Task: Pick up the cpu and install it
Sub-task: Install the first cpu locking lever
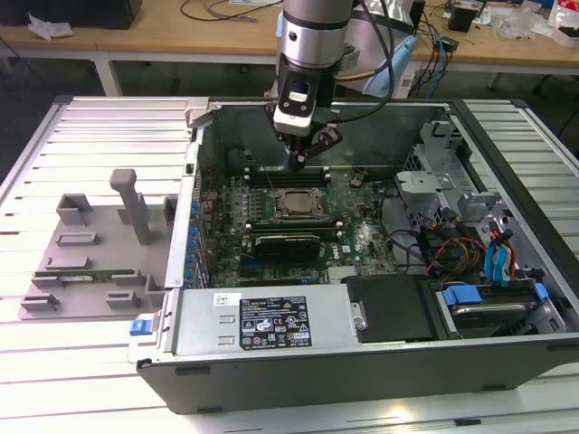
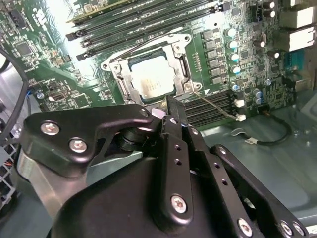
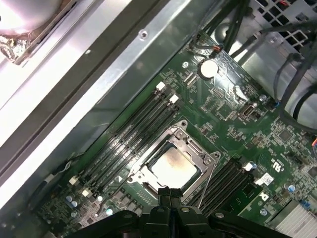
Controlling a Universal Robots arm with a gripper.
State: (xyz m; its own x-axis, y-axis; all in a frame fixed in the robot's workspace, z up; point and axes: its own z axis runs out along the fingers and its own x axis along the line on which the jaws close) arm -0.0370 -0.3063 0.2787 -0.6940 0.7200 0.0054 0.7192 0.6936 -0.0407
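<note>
Inside the open computer case (image 1: 362, 344), the cpu (image 1: 296, 204) lies seated in the motherboard socket (image 2: 151, 74), its silver top showing in both wrist views. At roughly twelve o'clock from the socket in the exterior view, the tool (image 1: 298, 163) hangs just above the board with its fingers (image 2: 173, 111) pressed together, holding nothing.
</note>
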